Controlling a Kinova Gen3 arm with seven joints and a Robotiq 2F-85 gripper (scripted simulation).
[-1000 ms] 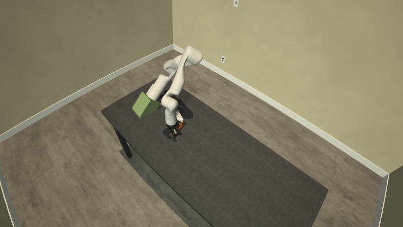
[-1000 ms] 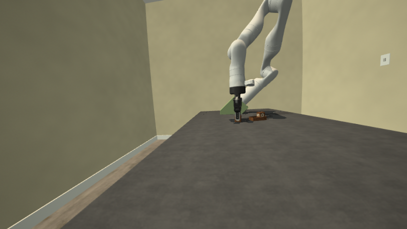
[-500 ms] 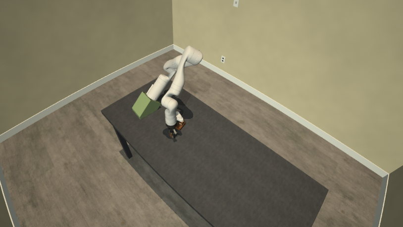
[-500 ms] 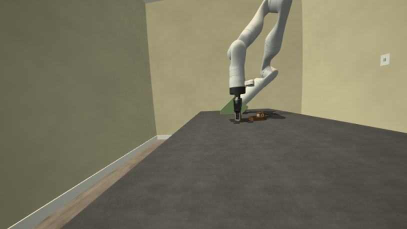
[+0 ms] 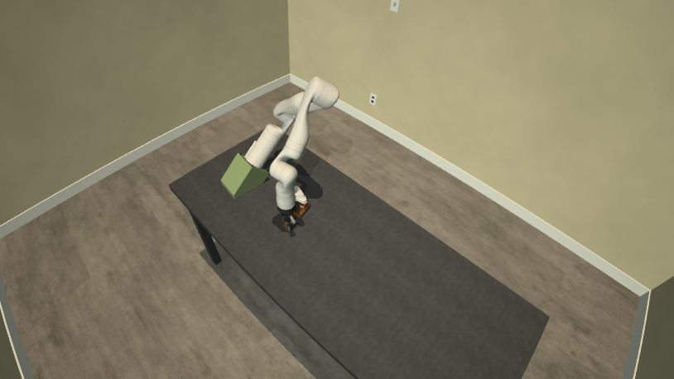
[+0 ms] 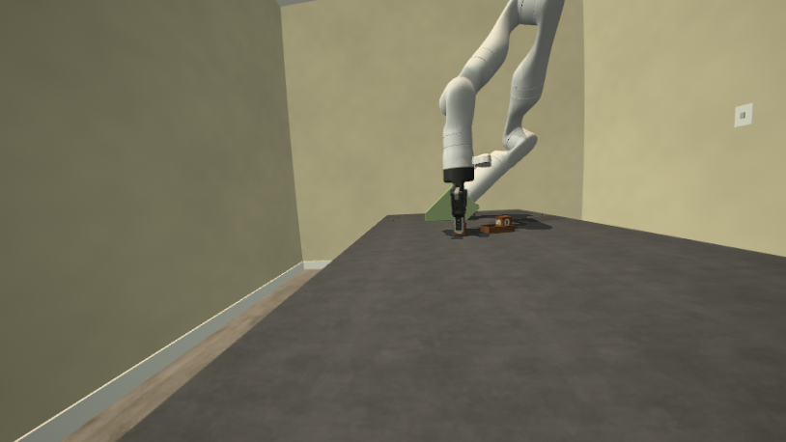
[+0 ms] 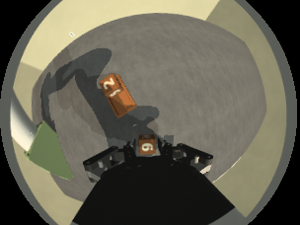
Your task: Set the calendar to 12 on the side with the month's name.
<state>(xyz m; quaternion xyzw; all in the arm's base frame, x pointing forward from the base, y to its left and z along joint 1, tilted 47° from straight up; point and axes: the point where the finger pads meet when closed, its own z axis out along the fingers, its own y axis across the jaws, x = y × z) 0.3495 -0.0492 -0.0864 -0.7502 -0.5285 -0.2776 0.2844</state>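
Observation:
A brown calendar tray (image 7: 118,100) lies flat on the dark table, with one brown digit cube (image 6: 503,221) standing in it. That cube's top face seems to show a 2 in the wrist view. The second cube (image 7: 146,146) stands on the table outside the tray, a short way in front of it, and its top face shows a 6 or 9. My gripper (image 7: 146,143) points straight down and is lowered around this cube, with a finger on each side. The fingers are half open and do not press on it. The gripper also shows in the side view (image 6: 459,228) and from above (image 5: 290,226).
A green wedge block (image 5: 243,176) sits at the table's far end by the arm's base, close behind the tray. The tray (image 5: 301,208) is partly hidden by my arm from above. The table's left edge is near.

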